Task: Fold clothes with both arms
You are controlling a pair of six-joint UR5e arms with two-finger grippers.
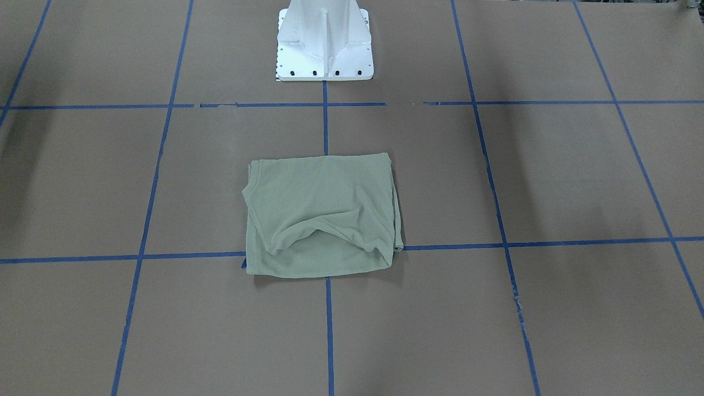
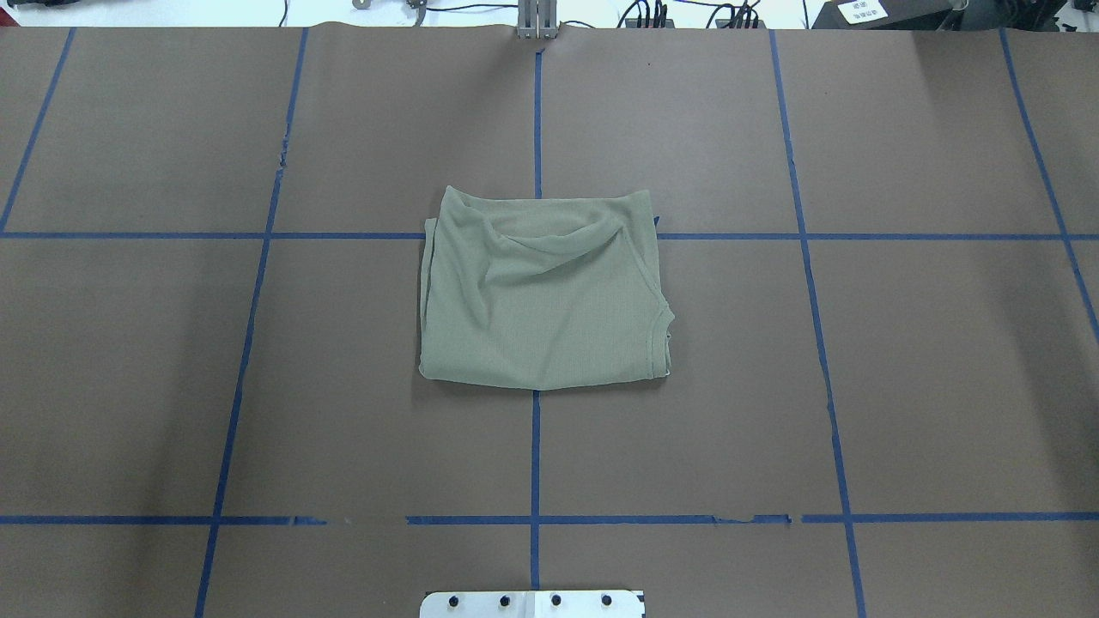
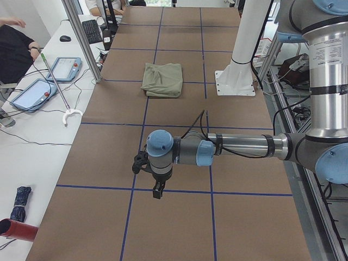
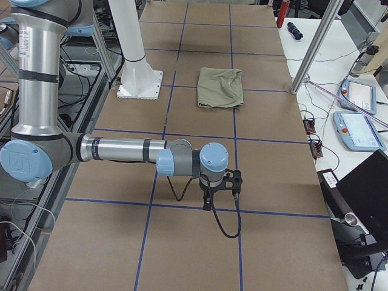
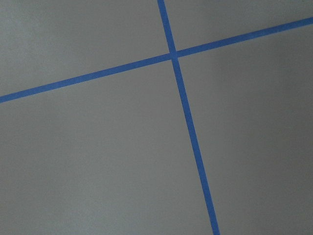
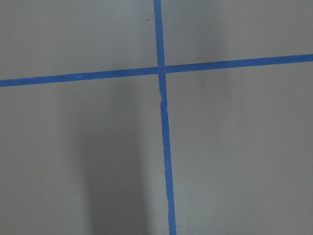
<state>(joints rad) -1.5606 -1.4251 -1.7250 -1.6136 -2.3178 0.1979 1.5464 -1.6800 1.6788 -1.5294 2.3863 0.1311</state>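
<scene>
The sage-green shirt (image 1: pixel 322 217) lies folded into a rough rectangle at the middle of the brown table, with a slack crease along its far edge in the overhead view (image 2: pixel 541 296). It also shows in the left view (image 3: pixel 162 79) and the right view (image 4: pixel 220 87). Its hang tag is hidden. The left gripper (image 3: pixel 156 189) hangs over bare table near the left end, far from the shirt. The right gripper (image 4: pixel 208 203) hangs over bare table near the right end. Both show only in the side views, so I cannot tell whether they are open or shut. The wrist views show only table and blue tape.
The white pedestal base (image 1: pixel 324 44) stands behind the shirt. Blue tape lines (image 2: pixel 537 446) grid the table. Side benches hold touch pendants (image 3: pixel 31 93) (image 4: pixel 357 130), cables and a laptop. Aluminium posts (image 3: pixel 81 38) stand at the table's operator edge. A person's arm (image 3: pixel 16 49) is there.
</scene>
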